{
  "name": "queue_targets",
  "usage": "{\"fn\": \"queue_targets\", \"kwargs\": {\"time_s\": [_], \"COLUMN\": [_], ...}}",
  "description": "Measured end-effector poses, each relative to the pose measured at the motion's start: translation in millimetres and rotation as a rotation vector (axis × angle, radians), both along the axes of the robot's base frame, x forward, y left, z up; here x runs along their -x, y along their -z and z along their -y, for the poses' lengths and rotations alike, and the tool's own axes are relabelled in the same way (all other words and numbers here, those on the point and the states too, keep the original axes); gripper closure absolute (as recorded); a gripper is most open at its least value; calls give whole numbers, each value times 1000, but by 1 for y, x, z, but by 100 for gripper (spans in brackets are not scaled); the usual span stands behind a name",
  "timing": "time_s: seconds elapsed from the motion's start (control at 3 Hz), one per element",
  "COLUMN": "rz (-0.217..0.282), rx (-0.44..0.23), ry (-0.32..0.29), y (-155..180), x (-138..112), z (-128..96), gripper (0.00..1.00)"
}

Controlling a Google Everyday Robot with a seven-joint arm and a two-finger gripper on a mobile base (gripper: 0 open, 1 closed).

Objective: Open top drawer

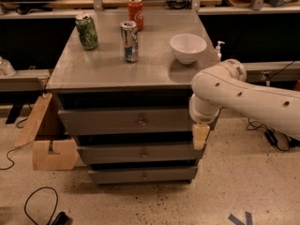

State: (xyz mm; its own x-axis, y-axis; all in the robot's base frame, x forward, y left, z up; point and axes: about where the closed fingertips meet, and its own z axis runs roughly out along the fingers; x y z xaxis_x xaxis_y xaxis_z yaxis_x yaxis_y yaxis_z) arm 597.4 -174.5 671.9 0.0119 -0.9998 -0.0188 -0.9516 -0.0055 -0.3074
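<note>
The top drawer [117, 121] is the widest grey drawer front, just under the grey table top [93, 69], with a small round brass knob [141, 122] at its middle. Its front looks about flush with the cabinet. Two narrower grey drawers, the middle [112, 153] and the bottom [117, 175], sit below it. My gripper [201, 136] hangs down, beige, from the white arm [243, 97] at the right end of the top drawer's front. It is well to the right of the knob and holds nothing that I can see.
On the table top stand a green can [86, 31], a silver can [130, 41], a red cola can [135, 13] and a white bowl [188, 48]. An open cardboard box sits at the cabinet's left. Cables [40, 205] lie on the floor.
</note>
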Motion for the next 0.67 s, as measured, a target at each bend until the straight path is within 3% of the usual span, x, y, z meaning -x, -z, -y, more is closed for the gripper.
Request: {"fn": "queue_targets", "kwargs": {"time_s": [0.33, 0.67], "rz": [-25, -35], "rx": [-44, -67], "ry": [3, -9], "y": [16, 23], "x": [-9, -12], "z": [-2, -7], "gripper": [0, 16]}}
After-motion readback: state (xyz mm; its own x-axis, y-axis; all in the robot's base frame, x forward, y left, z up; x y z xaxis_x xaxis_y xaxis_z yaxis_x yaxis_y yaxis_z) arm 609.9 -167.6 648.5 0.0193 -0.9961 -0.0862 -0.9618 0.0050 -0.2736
